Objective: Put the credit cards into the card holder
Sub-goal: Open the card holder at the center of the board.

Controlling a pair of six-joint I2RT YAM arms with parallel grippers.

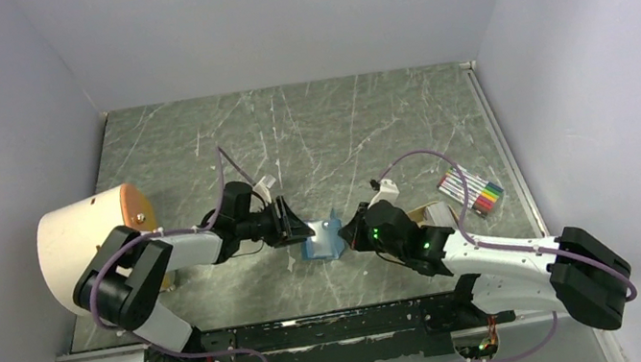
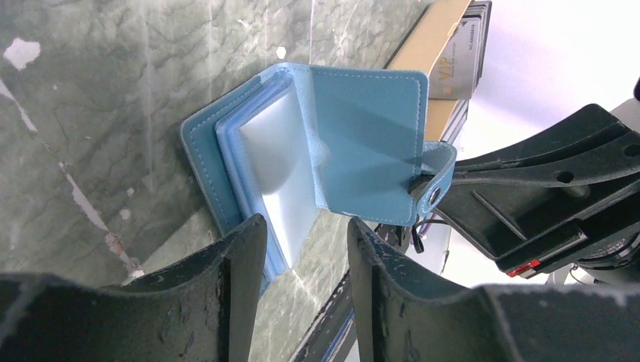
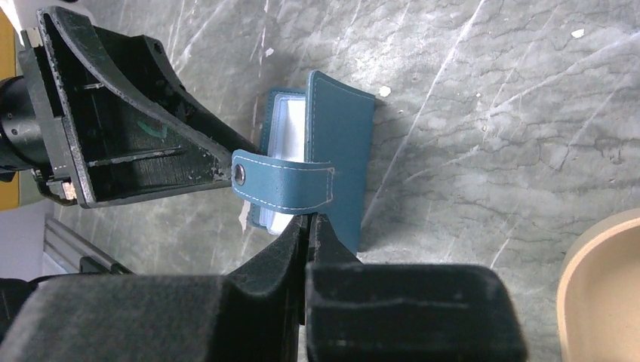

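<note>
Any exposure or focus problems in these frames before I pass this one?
Top external: even light, small glare spot on the card holder. Left wrist: background at upper right blown out white, card holder sharp. Right wrist: its own fingers nearly black, little detail; card holder crisp.

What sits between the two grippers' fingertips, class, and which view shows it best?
The open teal card holder sits between the left gripper and right gripper, clearest in the left wrist view.

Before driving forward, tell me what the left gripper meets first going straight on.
The card holder, most likely: its clear sleeves sit just ahead of the open left gripper. Depth is unclear.
</note>
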